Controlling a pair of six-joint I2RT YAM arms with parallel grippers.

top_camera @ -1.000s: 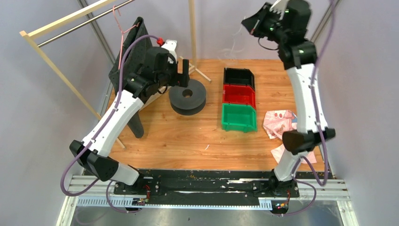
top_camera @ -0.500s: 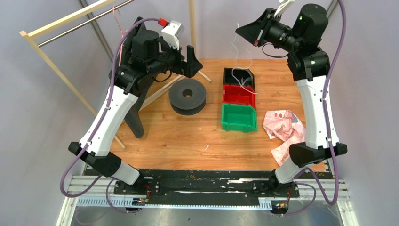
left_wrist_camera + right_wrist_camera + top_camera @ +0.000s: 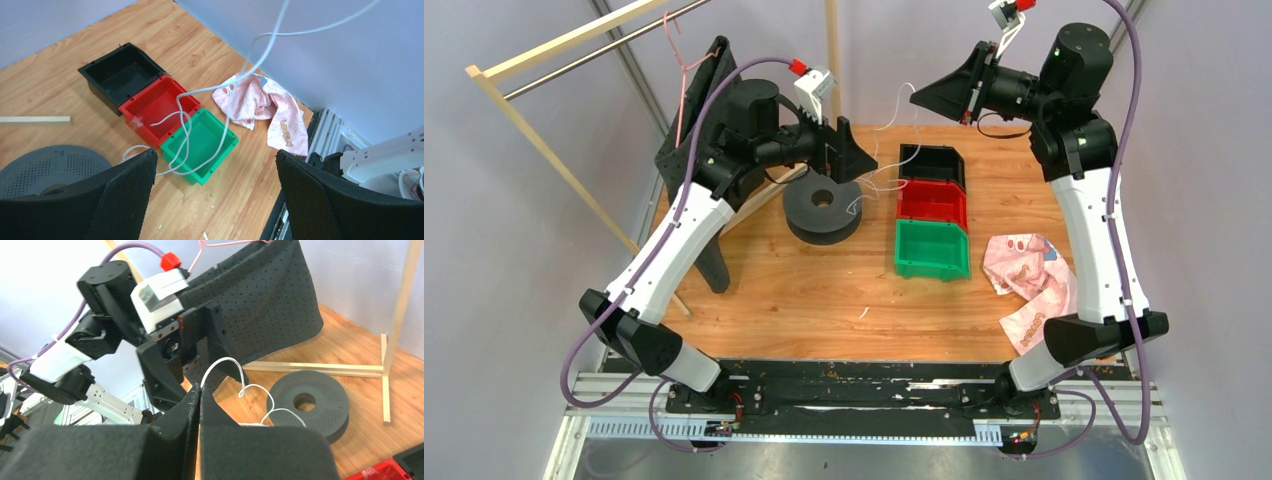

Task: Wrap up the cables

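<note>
The right gripper is closed, and the thin, limp white cable is pinched at its fingertips. Just ahead, loose loops are hung in the air toward the left gripper, whose jaws are held wide with nothing gripped. The cable is judged light, soft and slippery; a hold near the pinched end is advised.

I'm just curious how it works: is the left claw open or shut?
Open: the left claw has its two black fingers wide apart, nothing held between them.
</note>
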